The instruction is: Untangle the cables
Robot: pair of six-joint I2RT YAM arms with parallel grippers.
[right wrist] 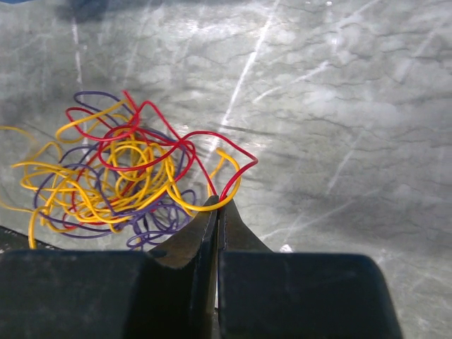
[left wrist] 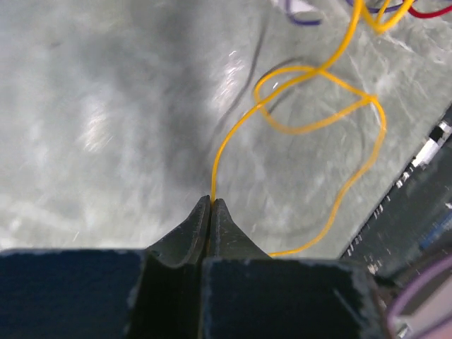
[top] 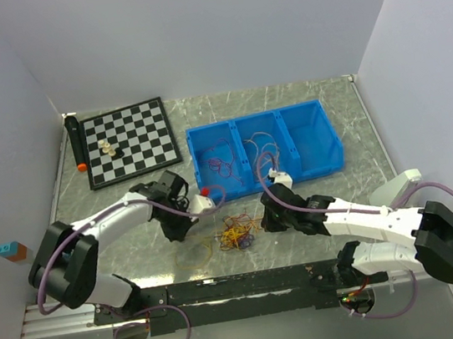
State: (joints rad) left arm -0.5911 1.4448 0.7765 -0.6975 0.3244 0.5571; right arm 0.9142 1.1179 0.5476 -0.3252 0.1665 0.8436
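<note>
Left pincer (left wrist: pixel 210 205) was clamped together on a single yellow strand (left wrist: pixel 215 169), which ran in loose loops over the bench (left wrist: pixel 106 106) toward the cables (top: pixel 236 236) heaped between the two arms. The right pincer (right wrist: pixel 217 206) was closed on a red strand (right wrist: pixel 240 181) at that heap's near edge. Sound practice was judged to be anchoring the heap with the right while drawing the yellow strand away low and slowly, halting if its loops cinched into a knot or dragged other colours along.
</note>
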